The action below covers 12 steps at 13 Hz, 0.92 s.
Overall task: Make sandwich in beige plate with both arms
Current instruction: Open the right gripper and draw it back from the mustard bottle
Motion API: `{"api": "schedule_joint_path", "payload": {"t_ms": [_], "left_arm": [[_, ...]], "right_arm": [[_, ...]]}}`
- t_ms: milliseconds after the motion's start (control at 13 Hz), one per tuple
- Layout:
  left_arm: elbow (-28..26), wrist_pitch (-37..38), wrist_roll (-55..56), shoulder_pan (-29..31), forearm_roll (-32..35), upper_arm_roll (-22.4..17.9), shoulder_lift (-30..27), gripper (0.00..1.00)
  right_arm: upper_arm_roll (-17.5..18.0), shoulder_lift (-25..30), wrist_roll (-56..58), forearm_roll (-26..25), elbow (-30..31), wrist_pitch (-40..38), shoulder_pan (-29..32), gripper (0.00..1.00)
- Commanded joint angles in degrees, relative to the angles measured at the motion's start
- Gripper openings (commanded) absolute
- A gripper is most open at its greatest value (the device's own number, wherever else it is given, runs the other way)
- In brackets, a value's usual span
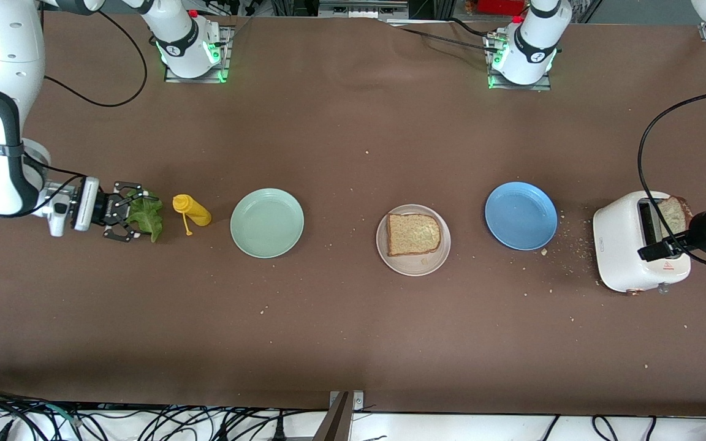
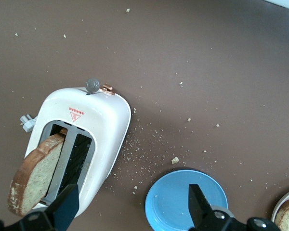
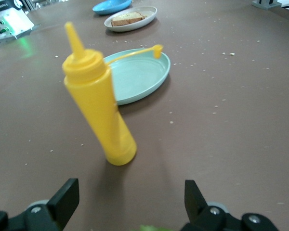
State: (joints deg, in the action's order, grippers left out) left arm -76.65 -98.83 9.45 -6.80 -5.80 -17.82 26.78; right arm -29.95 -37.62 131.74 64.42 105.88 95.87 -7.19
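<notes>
One slice of toasted bread (image 1: 413,234) lies flat in the beige plate (image 1: 383,248), which sits on the table (image 1: 353,343) between the mint-green plate (image 1: 266,222) and the blue plate (image 1: 521,215). That is the only part of the sandwich in place; by my reading the task is roughly a third done, with the lettuce and the top slice left to add.

The lettuce leaf (image 1: 146,215) lies on the table toward the right arm's end, just beside a yellow squeeze bottle (image 1: 191,210) with its cap dangling on a strap. The right gripper (image 1: 127,211) is low at the leaf, its fingers spread wide on either side of it. They look released rather than clamped, and the leaf appears to rest on the table, so I judge it not yet grasped. In the right wrist view the bottle stands close in front of the fingers (image 3: 66,196), and only a sliver of green shows at the picture's edge.

The second slice of bread (image 2: 34,175) stands up out of a slot of the white toaster (image 1: 619,257) at the left arm's end of the table, crumbs scattered around it. The left gripper (image 1: 662,249) hovers over the toaster with its fingers (image 2: 66,208) fully apart, holding nothing.

Both pickups, then both placements on the beige plate, remain.
</notes>
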Motion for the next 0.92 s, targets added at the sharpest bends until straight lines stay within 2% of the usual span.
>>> {"api": "schedule_joint_path", "payload": {"t_ms": [0,231,538,846], "left_arm": [[-0.3,0.2,0.6,-0.5,2.2,0.1,-0.5,1.00],[-0.3,0.2,0.6,-0.5,2.2,0.1,-0.4,1.00],[-0.3,0.3,0.6,-0.5,2.2,0.2,-0.4,1.00],[-0.3,0.2,0.6,-0.5,2.2,0.1,-0.4,1.00]], "right_arm": [[-1.7,0.3,-12.8,-7.4,-9.9,-5.6,0.1,0.97],[-2.2,0.4,-26.5,-14.2,-20.6,-10.6,0.2,0.97],[-3.4,1.1,-42.6,-22.2,-30.5,-12.4,-0.1,0.97],[-3.4,4.8,-61.7,-33.1,-35.3,-13.0,-2.7,0.97]]}}
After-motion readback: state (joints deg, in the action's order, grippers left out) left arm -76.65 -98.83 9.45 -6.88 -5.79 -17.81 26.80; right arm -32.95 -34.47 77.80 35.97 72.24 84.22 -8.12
